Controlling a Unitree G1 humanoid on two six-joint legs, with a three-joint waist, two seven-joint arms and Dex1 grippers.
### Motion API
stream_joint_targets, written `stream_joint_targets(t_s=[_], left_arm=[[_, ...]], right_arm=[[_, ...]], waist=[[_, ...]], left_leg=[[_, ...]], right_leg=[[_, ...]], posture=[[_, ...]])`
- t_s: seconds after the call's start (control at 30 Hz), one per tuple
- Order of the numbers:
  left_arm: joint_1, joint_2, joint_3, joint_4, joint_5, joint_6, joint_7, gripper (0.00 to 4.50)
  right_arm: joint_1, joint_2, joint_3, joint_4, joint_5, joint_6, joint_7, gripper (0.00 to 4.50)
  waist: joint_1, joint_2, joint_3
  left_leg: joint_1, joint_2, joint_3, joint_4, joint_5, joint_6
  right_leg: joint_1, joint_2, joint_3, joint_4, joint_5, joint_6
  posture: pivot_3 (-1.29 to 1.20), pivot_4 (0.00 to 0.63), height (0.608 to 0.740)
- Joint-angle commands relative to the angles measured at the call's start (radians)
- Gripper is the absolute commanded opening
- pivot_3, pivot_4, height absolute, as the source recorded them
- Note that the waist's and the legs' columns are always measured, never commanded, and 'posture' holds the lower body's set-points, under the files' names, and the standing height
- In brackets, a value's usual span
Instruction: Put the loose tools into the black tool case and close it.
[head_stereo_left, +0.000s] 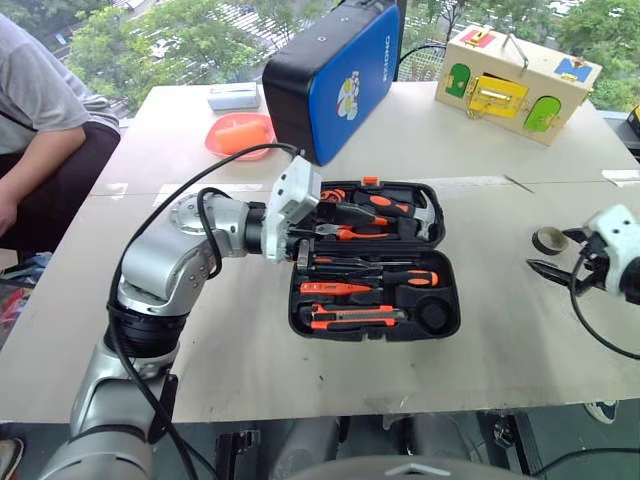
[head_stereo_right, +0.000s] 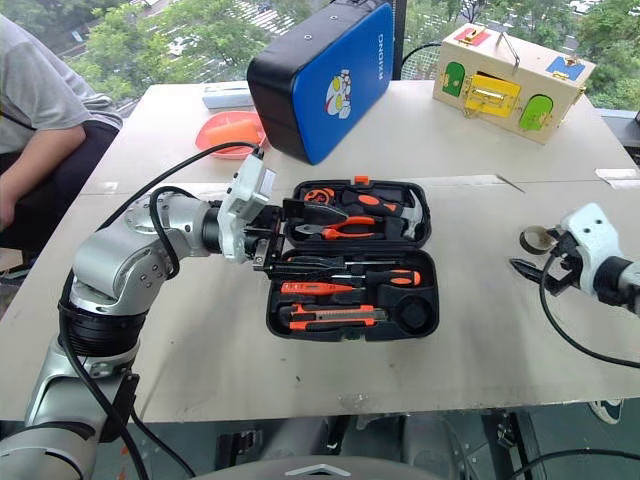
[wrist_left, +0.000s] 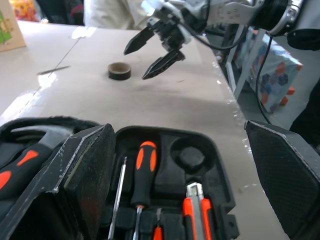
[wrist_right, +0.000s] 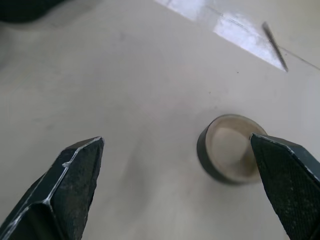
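Observation:
The black tool case (head_stereo_left: 440, 262) lies open at the table's middle. Its near half holds a black-and-orange screwdriver (head_stereo_left: 390, 277), a slim orange tester screwdriver (head_stereo_left: 335, 289) and a utility knife (head_stereo_left: 355, 317) beside a round recess (head_stereo_left: 433, 316). My left gripper (head_stereo_left: 305, 248) hangs open at the case's left edge, its fingers (wrist_left: 80, 170) spread above the screwdrivers. The small black tape roll (head_stereo_left: 549, 240) lies flat on the table to the right of the case. My right gripper (head_stereo_left: 550, 256) is open just above and beside the roll (wrist_right: 227, 155), not touching it.
Pliers (head_stereo_left: 350, 232) and a hammer (head_stereo_left: 420, 212) sit in the case's far half. A blue-and-black case (head_stereo_left: 335, 75) stands behind, a wooden latch box (head_stereo_left: 515, 82) at the back right, an orange dish (head_stereo_left: 240, 133) at the back left. A person (head_stereo_left: 40, 110) sits at the left.

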Motion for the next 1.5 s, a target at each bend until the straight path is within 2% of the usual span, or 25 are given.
stream_joint_targets(t_s=[0.03,0.1,0.5,0.6,0.7,0.83,0.93,1.0,1.07,1.17,1.27,1.5], left_arm=[[-0.006,0.014,0.014,-0.032,-0.006,-0.006,0.008,4.50],[-0.002,0.019,0.017,-0.039,-0.009,-0.002,0.011,4.50],[0.043,0.034,0.020,-0.087,-0.015,-0.006,0.038,4.50],[0.044,0.032,0.019,-0.089,-0.016,-0.012,0.038,4.50],[0.045,0.033,0.018,-0.088,-0.017,-0.016,0.035,4.50],[0.046,0.036,0.017,-0.080,-0.014,-0.023,0.027,4.50],[0.054,0.046,0.015,-0.077,-0.013,-0.026,0.013,4.50],[0.075,0.071,0.007,-0.089,-0.017,-0.021,-0.017,4.50],[0.094,0.095,-0.001,-0.102,-0.018,-0.018,-0.043,4.50],[0.121,0.127,-0.010,-0.119,-0.014,-0.026,-0.072,4.50],[0.141,0.152,-0.011,-0.135,-0.003,-0.039,-0.086,4.50],[0.181,0.205,-0.003,-0.173,0.001,-0.058,-0.100,4.50]], right_arm=[[-0.089,0.005,0.060,0.104,-0.063,-0.047,0.007,3.17],[-0.129,0.010,0.092,0.163,-0.099,-0.060,-0.002,2.33],[-0.271,0.069,0.158,0.382,-0.175,-0.137,0.003,2.33],[-0.297,0.081,0.167,0.429,-0.198,-0.146,-0.007,1.49],[-0.310,0.084,0.160,0.441,-0.194,-0.150,0.001,0.11],[-0.312,0.072,0.140,0.393,-0.151,-0.140,0.064,0.04],[-0.267,0.024,0.135,0.183,-0.043,-0.102,0.250,0.04],[-0.221,-0.014,0.140,-0.046,0.082,-0.018,0.380,0.04],[-0.186,-0.042,0.148,-0.227,0.181,0.055,0.454,0.04],[-0.153,-0.057,0.186,-0.434,0.272,0.136,0.485,0.04],[-0.134,-0.030,0.285,-0.534,0.216,0.108,0.459,0.04],[-0.120,0.003,0.414,-0.517,0.073,0.011,0.422,0.04]], waist=[[-0.003,0.000,0.000],[-0.006,0.000,0.000],[-0.024,0.000,0.000],[-0.025,0.000,0.000],[-0.021,0.000,0.000],[-0.018,0.000,0.000],[-0.019,0.002,0.001],[-0.021,0.003,0.002],[-0.023,0.004,0.002],[-0.019,0.003,0.002],[-0.011,0.003,0.001],[-0.009,0.002,0.002]], left_leg=[[0.000,0.000,0.001,0.000,0.000,0.000],[0.000,0.000,0.001,0.000,0.000,0.000],[0.002,0.000,0.003,0.001,0.000,0.000],[0.003,0.000,0.005,0.002,0.000,0.000],[0.003,0.000,0.005,0.002,0.000,0.000],[0.002,0.000,0.005,0.002,0.000,0.000],[0.002,0.000,0.005,0.001,0.000,0.000],[0.001,0.000,0.005,0.000,0.000,0.000],[0.002,0.001,0.005,-0.003,0.000,0.000],[0.002,0.002,0.004,-0.005,0.000,0.000],[0.002,0.001,0.004,-0.004,0.000,0.000],[0.002,0.001,0.004,-0.003,0.000,0.000]], right_leg=[[0.000,0.000,0.001,0.000,0.000,0.000],[0.000,0.000,0.001,0.000,0.000,0.000],[0.000,0.001,0.004,0.003,0.000,0.000],[0.000,0.001,0.006,0.003,0.001,0.000],[0.000,0.001,0.006,0.003,0.001,0.001],[0.000,0.001,0.006,0.003,0.001,0.001],[-0.001,0.001,0.006,0.003,0.001,0.001],[-0.002,0.001,0.006,0.002,0.001,0.001],[-0.003,0.001,0.007,0.002,0.001,0.001],[-0.002,0.001,0.006,0.000,0.001,0.001],[-0.002,0.001,0.005,0.000,0.001,0.001],[-0.002,0.000,0.005,0.001,0.001,0.001]], posture=[[0.00,0.150,0.735],[0.00,0.150,0.735],[0.00,0.150,0.735],[0.00,0.150,0.735],[0.00,0.150,0.735],[0.00,0.150,0.735],[0.00,0.150,0.735],[0.00,0.150,0.735],[0.00,0.150,0.735],[0.00,0.150,0.735],[0.00,0.150,0.735],[0.00,0.150,0.735]])
